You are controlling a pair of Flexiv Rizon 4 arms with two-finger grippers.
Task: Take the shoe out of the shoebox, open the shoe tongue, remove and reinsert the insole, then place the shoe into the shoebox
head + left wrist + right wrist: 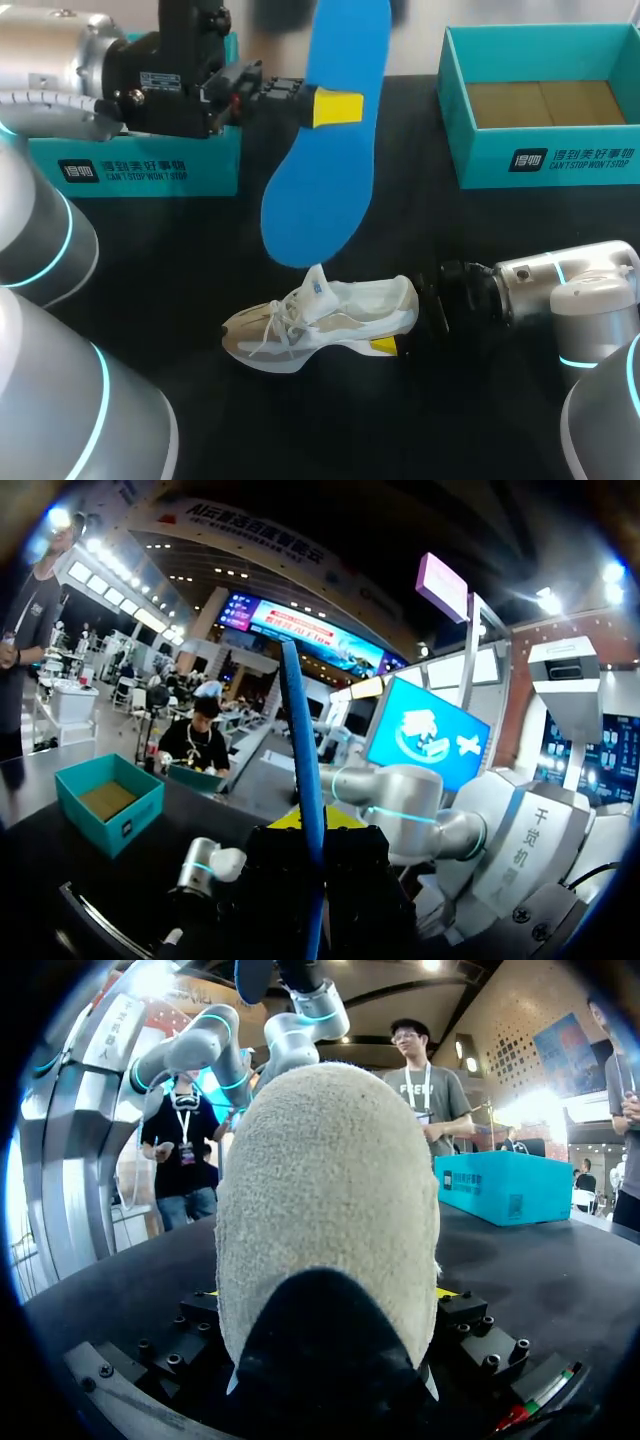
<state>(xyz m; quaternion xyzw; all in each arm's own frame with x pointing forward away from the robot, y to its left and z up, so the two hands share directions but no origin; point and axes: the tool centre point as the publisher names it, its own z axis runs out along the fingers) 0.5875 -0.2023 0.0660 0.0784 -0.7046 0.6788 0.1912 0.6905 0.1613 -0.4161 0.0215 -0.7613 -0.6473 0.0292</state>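
Note:
A blue insole [325, 140] hangs upright above the table, toe end down, with my left gripper [322, 106] shut on its upper part. In the left wrist view the insole [304, 780] shows edge-on as a thin blue strip between the fingers of the left gripper [313, 830]. Below it the white and beige shoe [325, 320] stands on the black table, toe to the left. My right gripper [395, 335] is shut on its heel. The heel [330, 1200] fills the right wrist view, between the fingers of the right gripper [325, 1295].
An open teal shoebox [540, 150] stands at the back right, also seen in the left wrist view [108, 805] [500, 1185]. Another teal box part [140, 165] lies at the back left, behind my left arm.

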